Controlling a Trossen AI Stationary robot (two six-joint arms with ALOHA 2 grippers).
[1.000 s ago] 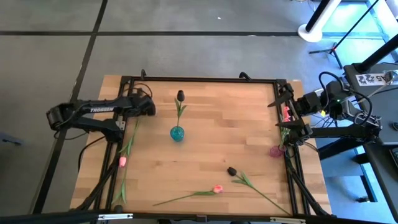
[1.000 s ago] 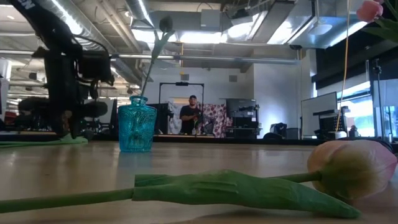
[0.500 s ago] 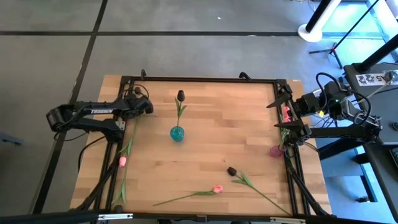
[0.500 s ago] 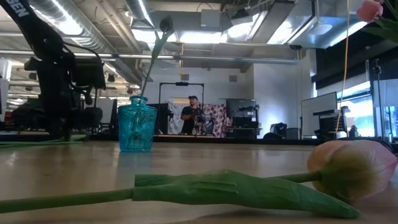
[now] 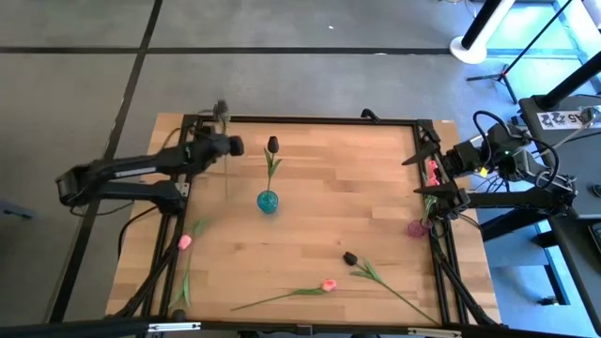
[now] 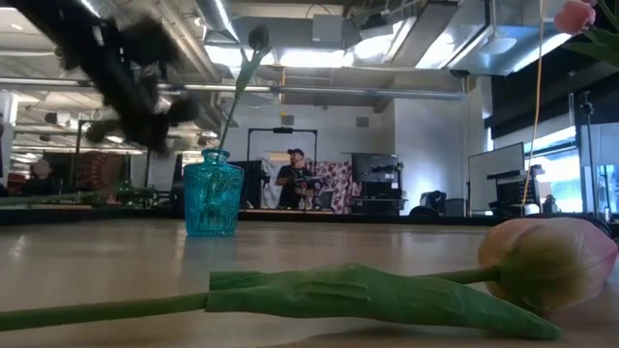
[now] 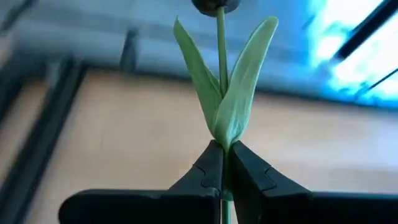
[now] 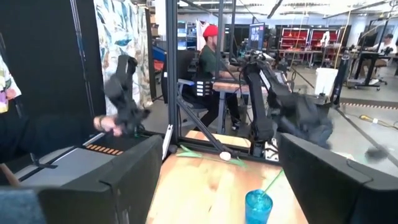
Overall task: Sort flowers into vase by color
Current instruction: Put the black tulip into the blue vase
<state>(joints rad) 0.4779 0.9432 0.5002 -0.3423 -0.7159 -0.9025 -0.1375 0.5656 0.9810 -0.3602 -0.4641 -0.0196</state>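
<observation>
While my left gripper [image 7: 222, 163] sits near the far left corner of the light wooden table [image 5: 329, 202], its fingers are pinched tight on the thin green stem of a dark-headed artificial tulip [image 7: 222, 81], lifted clear. My right gripper [image 5: 427, 169] waits at the right edge, jaws wide, nothing between them. One black tulip [image 5: 272, 145] stands in the small blue glass vase [image 5: 268, 201]. Pink tulips [image 5: 328, 284] and another black one [image 5: 349, 258] lie flat on the table.

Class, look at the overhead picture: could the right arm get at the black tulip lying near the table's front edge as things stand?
Probably yes: the right gripper is open, empty, and nothing stands between it and the black tulip.
</observation>
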